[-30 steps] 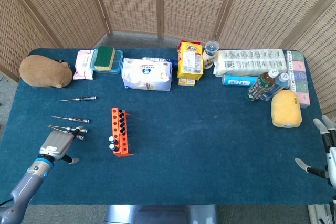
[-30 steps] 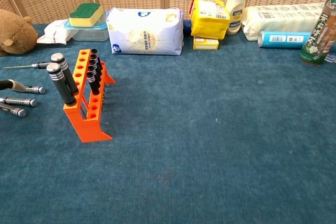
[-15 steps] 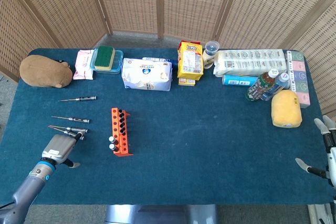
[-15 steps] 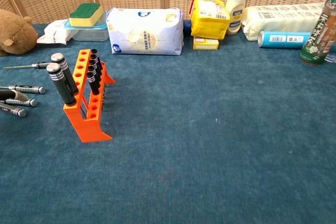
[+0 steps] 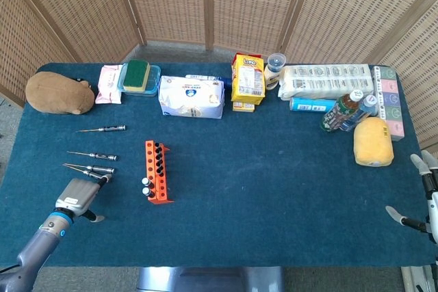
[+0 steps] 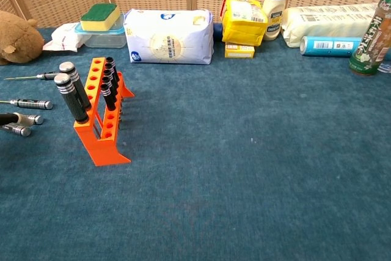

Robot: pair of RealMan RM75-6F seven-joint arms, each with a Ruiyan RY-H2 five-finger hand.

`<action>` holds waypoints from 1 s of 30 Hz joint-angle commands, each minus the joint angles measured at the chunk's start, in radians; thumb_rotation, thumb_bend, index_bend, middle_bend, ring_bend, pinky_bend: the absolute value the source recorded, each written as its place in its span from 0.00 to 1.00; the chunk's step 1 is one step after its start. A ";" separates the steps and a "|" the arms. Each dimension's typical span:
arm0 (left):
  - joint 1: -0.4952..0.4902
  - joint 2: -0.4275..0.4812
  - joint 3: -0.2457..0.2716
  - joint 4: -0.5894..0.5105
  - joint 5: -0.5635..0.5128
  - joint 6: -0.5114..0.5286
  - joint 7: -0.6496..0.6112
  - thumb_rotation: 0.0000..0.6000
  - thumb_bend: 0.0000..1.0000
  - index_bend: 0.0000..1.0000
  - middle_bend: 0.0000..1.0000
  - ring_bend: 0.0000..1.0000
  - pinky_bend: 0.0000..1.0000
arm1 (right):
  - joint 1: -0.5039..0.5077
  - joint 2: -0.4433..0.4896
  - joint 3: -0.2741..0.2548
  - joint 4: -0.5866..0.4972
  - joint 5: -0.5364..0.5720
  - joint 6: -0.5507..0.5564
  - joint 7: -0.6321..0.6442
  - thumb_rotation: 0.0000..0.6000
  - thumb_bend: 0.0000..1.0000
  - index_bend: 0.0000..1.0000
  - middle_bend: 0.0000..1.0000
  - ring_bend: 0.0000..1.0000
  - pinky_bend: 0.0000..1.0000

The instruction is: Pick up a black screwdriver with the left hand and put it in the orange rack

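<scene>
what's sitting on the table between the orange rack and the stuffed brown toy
In the head view, loose screwdrivers lie on the blue cloth between the orange rack and the stuffed brown toy, the farthest screwdriver being closest to the toy.

Two metal arms ending in pale mechanical hands

The left hand (image 5: 77,196) has a boxy silver-grey back and slim dark fingers with pale grey tips; behind it sits a dark wrist with a bright blue ring, then a smooth grey-blue forearm (image 5: 31,259). The right hand (image 5: 424,193), at the frame's edge, shows white and silver fingers with black parts between them
</scene>
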 commanded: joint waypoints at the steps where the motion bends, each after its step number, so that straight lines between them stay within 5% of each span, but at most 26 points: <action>1: -0.004 0.000 0.004 0.001 -0.016 -0.005 0.002 0.55 0.00 0.05 0.90 0.78 0.86 | 0.000 0.001 0.000 0.000 0.000 0.000 0.001 1.00 0.00 0.04 0.00 0.00 0.00; 18: 0.011 0.090 0.052 -0.069 0.016 -0.006 -0.057 0.55 0.00 0.08 0.90 0.78 0.86 | -0.001 0.002 0.001 -0.002 0.000 0.002 0.005 1.00 0.00 0.04 0.00 0.00 0.00; 30: 0.024 0.090 0.023 -0.034 0.161 0.006 -0.178 0.57 0.00 0.08 0.90 0.78 0.86 | 0.001 0.000 -0.001 -0.004 0.000 -0.001 -0.004 1.00 0.00 0.04 0.00 0.00 0.00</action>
